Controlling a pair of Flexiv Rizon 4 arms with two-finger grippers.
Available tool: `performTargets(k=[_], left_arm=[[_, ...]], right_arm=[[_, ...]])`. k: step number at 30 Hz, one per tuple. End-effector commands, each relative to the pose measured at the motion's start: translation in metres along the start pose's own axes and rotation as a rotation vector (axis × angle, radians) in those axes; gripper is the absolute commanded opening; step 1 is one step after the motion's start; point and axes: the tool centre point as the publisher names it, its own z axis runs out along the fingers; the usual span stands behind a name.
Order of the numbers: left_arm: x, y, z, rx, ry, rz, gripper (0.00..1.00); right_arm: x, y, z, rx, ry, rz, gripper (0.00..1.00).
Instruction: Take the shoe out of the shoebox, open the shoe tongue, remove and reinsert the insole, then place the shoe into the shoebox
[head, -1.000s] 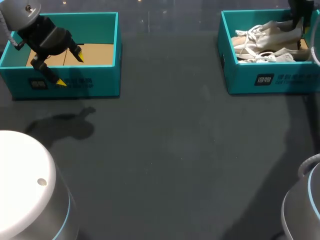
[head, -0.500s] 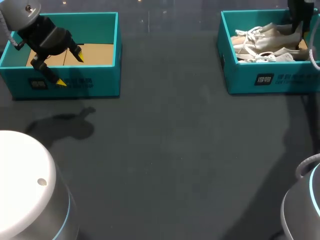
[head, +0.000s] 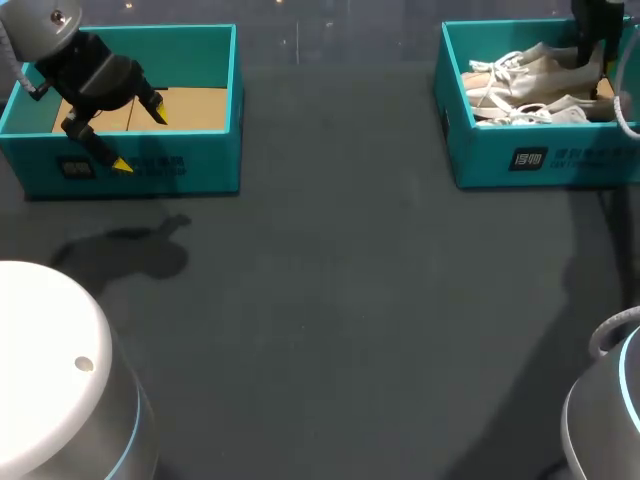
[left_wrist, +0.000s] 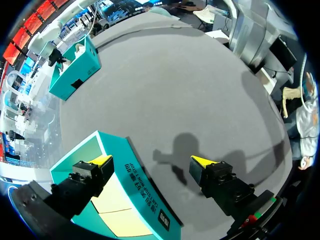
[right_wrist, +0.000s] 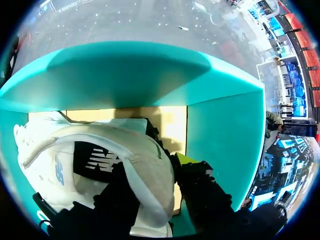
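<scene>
At upper right, the right gripper (right_wrist: 167, 175) is clamping the heel collar of a white sneaker (head: 535, 75) lying inside its teal shoebox (head: 478, 140) — lifting out or setting back, unclear. The left gripper (head: 140, 135) is hovering released at upper left over an empty box (head: 180, 170).

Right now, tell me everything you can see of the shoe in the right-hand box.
The off-white fabric sneaker lies on its side in the teal cardboard shoebox at the table's far right, with loose white laces spilling toward the box's left wall. The right wrist view shows its heel collar and dark lining. The right end effector straddles the heel wall, one finger inside and one outside, seemingly clamping it.
</scene>
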Motion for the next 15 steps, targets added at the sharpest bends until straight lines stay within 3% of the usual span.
performTargets(k=[1,10,12,15], left_arm=[[0.000,0.000,0.000,-0.002,0.002,0.001,1.00],[0.000,0.000,0.000,-0.002,0.002,0.001,1.00],[0.000,0.000,0.000,-0.002,0.002,0.001,1.00],[0.000,0.000,0.000,-0.002,0.002,0.001,1.00]], right_arm=[[0.004,0.002,-0.005,0.003,-0.010,0.002,0.35],[0.003,-0.001,-0.018,-0.013,-0.023,0.010,0.52],[0.003,-0.001,-0.019,-0.014,-0.024,0.011,0.60],[0.003,-0.002,-0.019,-0.011,-0.025,0.014,0.84]])
